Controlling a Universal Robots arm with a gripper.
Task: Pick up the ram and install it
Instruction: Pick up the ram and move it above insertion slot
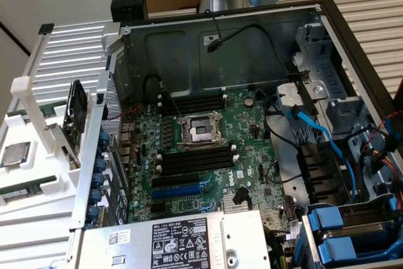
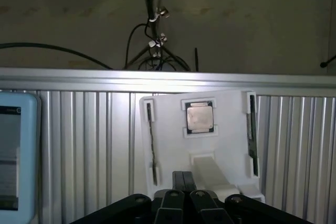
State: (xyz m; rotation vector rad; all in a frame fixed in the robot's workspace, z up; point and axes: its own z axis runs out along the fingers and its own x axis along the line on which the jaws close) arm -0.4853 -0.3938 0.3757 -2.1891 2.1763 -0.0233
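Standing on its long edge in a slot along one edge of the white tray (image 1: 38,171), the ram (image 1: 22,191) sits just beside the silver processor chip (image 1: 15,154), which shares the same tray. We see the tray resting on the ribbed counter (image 2: 79,150), next to the open computer case (image 1: 352,42) with its green motherboard (image 1: 208,137). In the wrist view we find the gripper (image 2: 184,178) clenched, fingers pressed together on nothing, apart from the tray and the ram.
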